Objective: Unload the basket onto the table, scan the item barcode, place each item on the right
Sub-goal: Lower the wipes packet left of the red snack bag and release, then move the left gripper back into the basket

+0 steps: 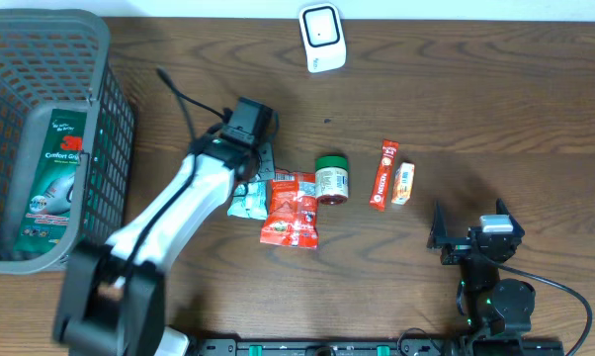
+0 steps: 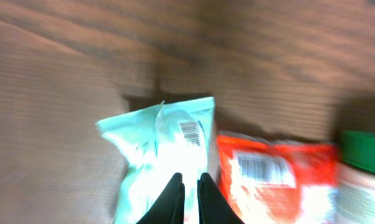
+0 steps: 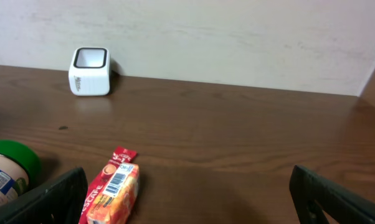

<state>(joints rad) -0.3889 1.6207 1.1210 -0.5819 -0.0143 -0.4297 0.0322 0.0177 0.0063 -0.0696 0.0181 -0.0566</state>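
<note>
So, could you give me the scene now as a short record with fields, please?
left gripper: shut, tips over the pale packet; hold not confirmed
right gripper: open, empty
barcode: on pale packet, facing up
red packet: beside pale packet
jar: beside red packet, green lid
scanner: far side, apart from the items
basket: left, holds a 3M pack

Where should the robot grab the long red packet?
At its far end, from straight above, fingers across the narrow width. The red packet lies flat, and the orange packet crowds its near half.
</note>
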